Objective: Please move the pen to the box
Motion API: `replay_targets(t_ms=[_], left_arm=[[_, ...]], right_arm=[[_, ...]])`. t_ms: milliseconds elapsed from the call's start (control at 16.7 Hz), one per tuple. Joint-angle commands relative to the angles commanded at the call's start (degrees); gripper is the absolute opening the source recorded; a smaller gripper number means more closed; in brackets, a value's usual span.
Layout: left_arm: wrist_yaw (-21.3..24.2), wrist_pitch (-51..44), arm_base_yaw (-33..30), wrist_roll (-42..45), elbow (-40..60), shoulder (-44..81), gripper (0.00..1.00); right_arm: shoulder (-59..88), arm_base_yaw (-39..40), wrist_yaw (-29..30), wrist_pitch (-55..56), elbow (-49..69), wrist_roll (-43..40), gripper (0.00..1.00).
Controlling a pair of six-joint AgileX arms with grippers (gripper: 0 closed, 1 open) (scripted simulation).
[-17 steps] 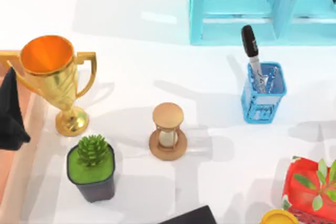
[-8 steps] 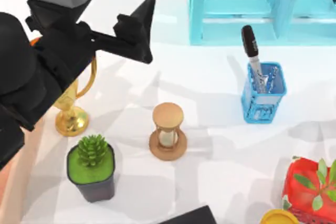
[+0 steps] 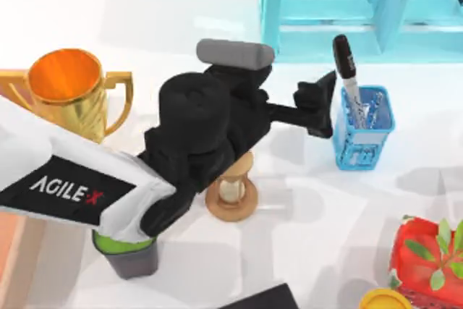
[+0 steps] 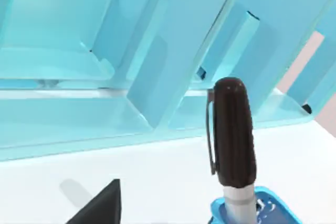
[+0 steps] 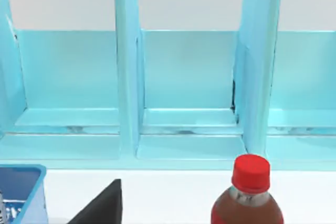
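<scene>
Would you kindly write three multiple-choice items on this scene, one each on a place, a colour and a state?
1. Where is the pen?
A. standing in the blue holder
B. flat on the table
C. inside the trophy

2. What colour is the pen's cap?
A. red
B. black
C. gold

3. How does the left gripper stand to the pen?
A. clamped on it
B. near it, not gripping
C. far across the table

Answers: 1 A, its barrel rises from the holder; 2 B, the cap is black; 3 B, the gripper sits just left of the holder.
</scene>
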Motion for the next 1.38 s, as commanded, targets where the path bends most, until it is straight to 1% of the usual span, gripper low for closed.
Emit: replay_targets(t_ms=[180,300,600,660,720,1020,1380], left_arm=[[-1.6,4.7,-3.6,-6.0,1.9,8.8,1.00],[-2.4,6.2,-4.7,-8.5,1.8,11.8,1.00],[-2.6,6.5,-4.9,-9.1,1.5,12.4,1.00],[-2.3,7.1,-4.0,-8.9,2.8,9.9,1.00],[-2.3,7.1,-4.0,-8.9,2.8,9.9,1.00],[-1.9,2.6,-4.2,-8.8,4.9,11.2,1.00],[-2.1,-2.0,-4.4,-9.0,12.2,14.6,1.00]], right_arm=[[0.0,0.0,0.0,0.0,0.0,0.0,1.00],[0.0,0.0,0.0,0.0,0.0,0.0,1.00],[0.0,0.0,0.0,0.0,0.0,0.0,1.00],[0.0,0.0,0.0,0.0,0.0,0.0,1.00],[0.0,0.0,0.0,0.0,0.0,0.0,1.00],[0.0,0.0,0.0,0.0,0.0,0.0,1.00],[0.0,0.0,0.0,0.0,0.0,0.0,1.00]])
